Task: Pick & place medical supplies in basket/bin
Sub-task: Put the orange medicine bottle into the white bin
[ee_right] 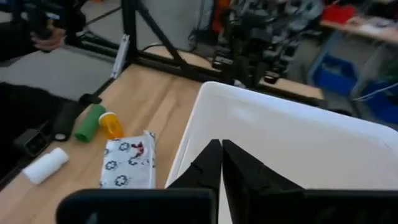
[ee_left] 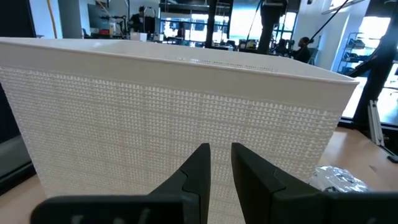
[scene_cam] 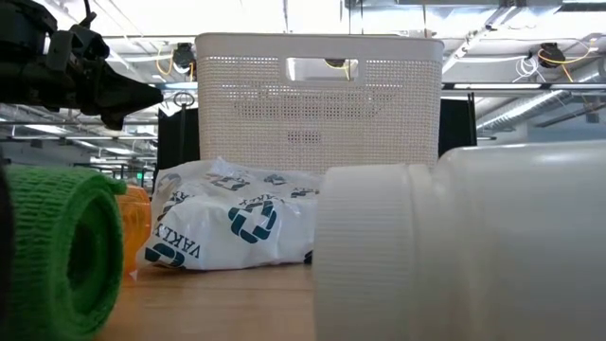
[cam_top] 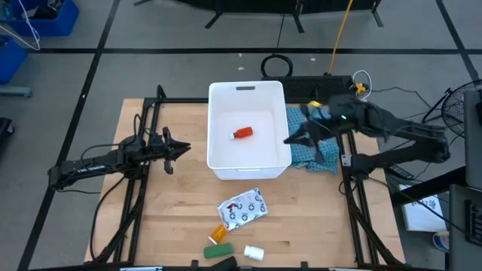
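The right gripper [cam_top: 288, 140] hangs over the right rim of the white tub [cam_top: 275, 158], its two fingers pressed nearly together with nothing between them; the right wrist view shows the fingertips [ee_right: 214, 151] meeting just above the tub's edge. The left gripper [cam_top: 187, 149] waits at the tub's left side, a little apart from the wall, fingers set narrowly with a slim gap and holding nothing.

Nearest the front edge of the table lie the dark block [cam_top: 224, 263], the green roll [cam_top: 218, 251] and the white bottle [cam_top: 254, 252], close together. Just behind them sits the orange bottle [cam_top: 218, 233], touching or almost touching the white printed pouch [cam_top: 243, 207], which lies flat between those items and the tub's front wall.

Farther back, the tub stands at the middle of the table, handle slot in its far rim. Inside, a small red bottle [cam_top: 242, 133] lies on the floor near the centre. A teal cloth [cam_top: 300, 154] spreads on the table beside the tub's right wall, under the right arm.
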